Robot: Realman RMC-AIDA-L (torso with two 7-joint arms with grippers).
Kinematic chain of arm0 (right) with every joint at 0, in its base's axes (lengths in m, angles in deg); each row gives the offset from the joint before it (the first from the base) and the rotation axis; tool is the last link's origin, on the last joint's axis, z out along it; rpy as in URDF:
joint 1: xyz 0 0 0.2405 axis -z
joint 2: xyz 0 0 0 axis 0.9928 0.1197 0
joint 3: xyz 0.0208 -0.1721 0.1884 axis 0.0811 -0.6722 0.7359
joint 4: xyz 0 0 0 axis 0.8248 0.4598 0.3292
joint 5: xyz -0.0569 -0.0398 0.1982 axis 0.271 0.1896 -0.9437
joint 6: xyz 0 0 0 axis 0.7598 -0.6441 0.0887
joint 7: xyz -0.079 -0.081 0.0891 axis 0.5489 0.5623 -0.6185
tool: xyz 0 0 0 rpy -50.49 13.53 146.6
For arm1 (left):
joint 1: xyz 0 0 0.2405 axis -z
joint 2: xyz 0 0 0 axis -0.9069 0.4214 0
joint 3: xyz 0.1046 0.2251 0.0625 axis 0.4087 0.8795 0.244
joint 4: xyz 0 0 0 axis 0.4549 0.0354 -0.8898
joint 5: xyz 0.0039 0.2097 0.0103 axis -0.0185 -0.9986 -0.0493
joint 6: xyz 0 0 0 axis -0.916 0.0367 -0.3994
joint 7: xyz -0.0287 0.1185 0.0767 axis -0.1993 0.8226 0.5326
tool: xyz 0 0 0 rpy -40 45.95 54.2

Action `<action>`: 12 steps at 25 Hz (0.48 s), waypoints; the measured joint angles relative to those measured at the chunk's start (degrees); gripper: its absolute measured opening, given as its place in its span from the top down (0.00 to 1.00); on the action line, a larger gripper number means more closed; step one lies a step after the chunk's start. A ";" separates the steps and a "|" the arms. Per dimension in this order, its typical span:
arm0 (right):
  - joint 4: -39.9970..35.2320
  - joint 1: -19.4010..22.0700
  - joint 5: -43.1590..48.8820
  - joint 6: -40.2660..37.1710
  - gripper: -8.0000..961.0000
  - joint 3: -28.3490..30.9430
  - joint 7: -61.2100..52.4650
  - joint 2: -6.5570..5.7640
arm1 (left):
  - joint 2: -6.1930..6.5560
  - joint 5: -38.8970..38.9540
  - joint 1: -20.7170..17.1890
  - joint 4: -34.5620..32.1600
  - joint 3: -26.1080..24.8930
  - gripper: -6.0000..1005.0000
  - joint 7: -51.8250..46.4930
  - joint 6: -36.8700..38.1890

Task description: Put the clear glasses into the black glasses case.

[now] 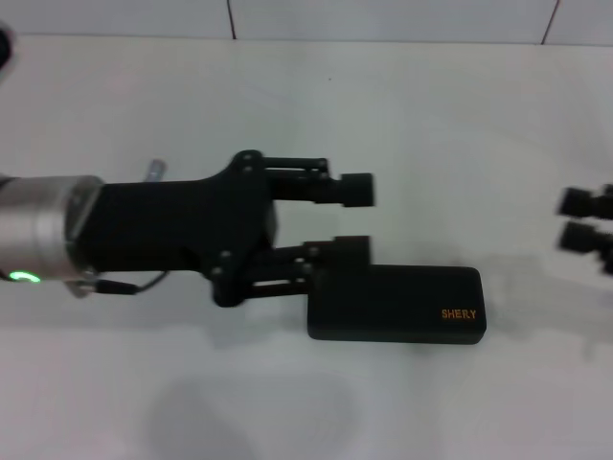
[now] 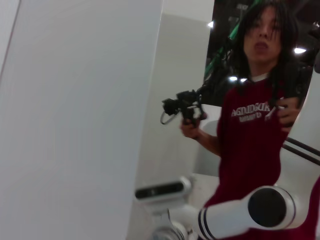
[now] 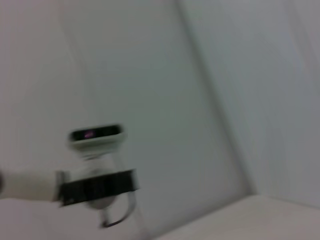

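Note:
The black glasses case [image 1: 395, 305] lies shut on the white table [image 1: 431, 125], low and right of centre in the head view, with orange lettering near its right end. My left gripper [image 1: 354, 220] reaches in from the left and is open with nothing between its fingers. Its nearer fingertip [image 1: 347, 251] is at the case's far left corner. My right gripper [image 1: 578, 219] shows only at the right edge, well right of the case. The clear glasses are out of view. A small pale bit [image 1: 154, 170] pokes out behind the left wrist; I cannot tell what it is.
The table's far edge meets a tiled wall [image 1: 383, 19]. A person in a red shirt [image 2: 252, 145] holding a black hand-held device [image 2: 184, 107] shows in the left wrist view, above a white robot arm [image 2: 250, 212]. The right wrist view shows only pale wall, some white table top and the robot's other arm with its wrist camera [image 3: 96, 135] and black gripper.

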 joint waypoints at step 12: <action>17.71 -11.48 -5.95 1.81 0.28 -11.16 12.93 0.55 | 7.61 -0.71 -4.44 -0.28 -0.16 0.36 -1.46 0.22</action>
